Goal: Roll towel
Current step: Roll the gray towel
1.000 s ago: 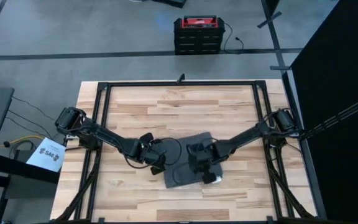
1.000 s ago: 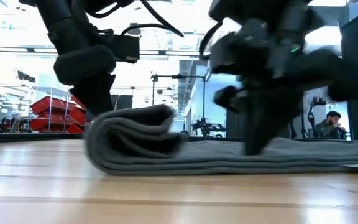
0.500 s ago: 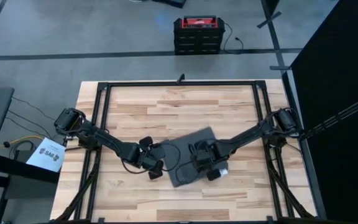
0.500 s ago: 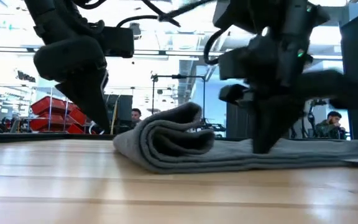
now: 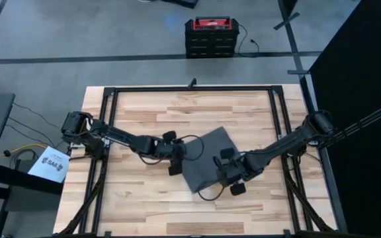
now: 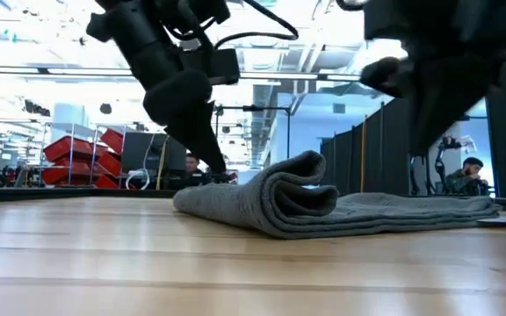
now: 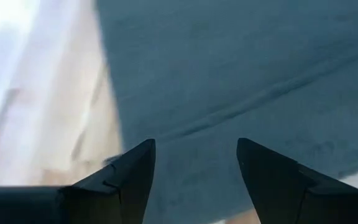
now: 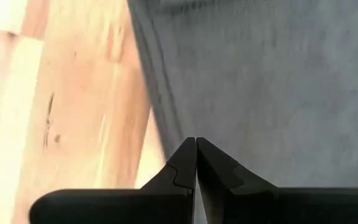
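Towel, dark grey, partly rolled, mid-table; two arms reaching in from the side edges.

Towel [image 5: 207, 162]: lies on the wooden table [image 5: 151, 112] slightly toward 5 o'clock of centre, turned diamond-wise; in the low view its left end curls into a loose roll [image 6: 292, 189], the rest flat to the right. Right gripper [image 5: 233, 180]: at the towel's 5 o'clock edge, fingers pressed together and holding nothing, arm stretched low from the 3 o'clock mount. Left gripper [image 5: 175, 158]: at the towel's 9 o'clock edge, fingers [image 7: 129, 174] spread apart over the cloth, arm extended from the 9 o'clock mount.
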Robot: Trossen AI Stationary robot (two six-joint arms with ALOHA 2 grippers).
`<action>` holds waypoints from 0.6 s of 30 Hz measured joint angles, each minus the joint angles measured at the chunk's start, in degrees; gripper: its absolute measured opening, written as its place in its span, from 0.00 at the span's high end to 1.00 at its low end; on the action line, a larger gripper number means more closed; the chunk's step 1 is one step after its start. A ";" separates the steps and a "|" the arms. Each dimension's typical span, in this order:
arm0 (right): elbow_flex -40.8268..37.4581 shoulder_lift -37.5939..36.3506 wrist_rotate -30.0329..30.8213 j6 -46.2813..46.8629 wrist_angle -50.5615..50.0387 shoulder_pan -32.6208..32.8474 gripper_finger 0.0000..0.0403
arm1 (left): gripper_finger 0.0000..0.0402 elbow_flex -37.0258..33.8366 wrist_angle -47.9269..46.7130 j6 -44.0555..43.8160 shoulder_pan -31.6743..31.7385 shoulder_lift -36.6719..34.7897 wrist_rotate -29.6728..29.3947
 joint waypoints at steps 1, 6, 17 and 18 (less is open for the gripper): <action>-1.12 0.53 -0.22 1.32 0.05 -0.01 1.00 | 0.47 -0.54 0.98 0.15 0.00 0.00 0.86; -6.08 3.35 -0.69 3.56 -0.10 -2.65 1.00 | 0.47 -2.79 1.53 -2.40 -1.96 0.00 1.21; -8.00 3.86 -0.03 -12.12 6.60 -15.67 1.00 | 0.47 -8.76 16.86 -9.45 -7.58 0.02 1.89; -8.01 3.92 1.04 -14.58 8.13 -16.96 1.00 | 0.47 -8.77 18.10 -9.58 -7.85 0.02 1.83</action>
